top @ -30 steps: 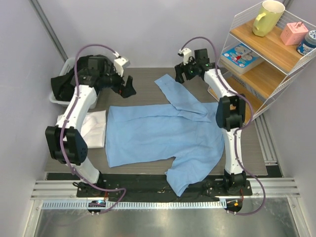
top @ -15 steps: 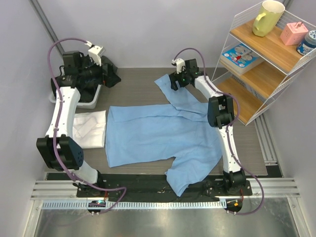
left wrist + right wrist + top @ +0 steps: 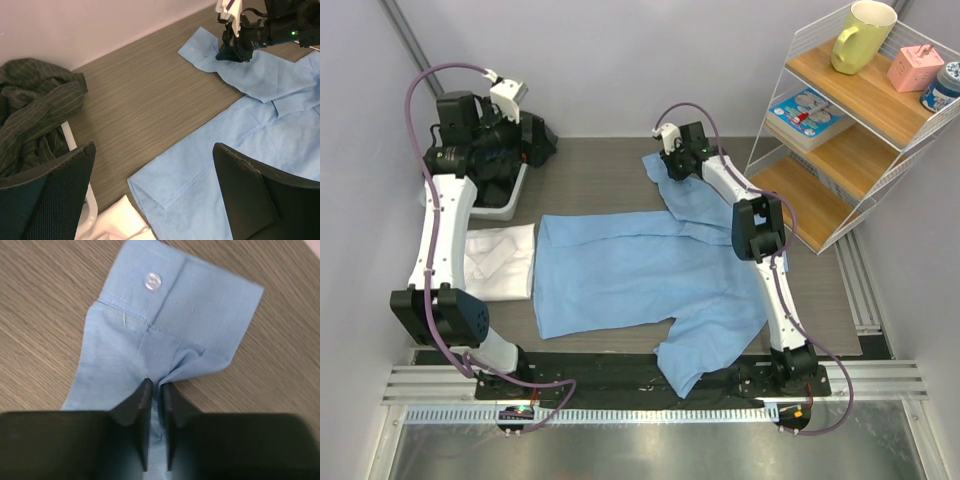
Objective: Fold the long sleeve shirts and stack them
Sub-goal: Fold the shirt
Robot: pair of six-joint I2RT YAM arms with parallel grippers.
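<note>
The light blue long sleeve shirt [image 3: 640, 270] lies spread flat on the table, one sleeve reaching to the far side. My right gripper [image 3: 156, 384] is shut on that sleeve's cloth just behind the buttoned cuff [image 3: 165, 295]; in the top view it sits at the far middle of the table [image 3: 667, 167]. The white shirt [image 3: 505, 262] lies folded at the left, touching the blue shirt's edge. My left gripper [image 3: 154, 147] hangs wide open and empty near the bin [image 3: 512, 196].
A white bin [image 3: 75, 150] at the far left holds a dark striped garment [image 3: 35, 100]. A wire shelf [image 3: 840, 150] with a yellow mug [image 3: 860, 35], a pink box and a flat pack stands at the right. Walls close the far side.
My right gripper slid left along the far sleeve to the cuff and closed on the cloth. My left arm swung back and left toward the bin, still open.
</note>
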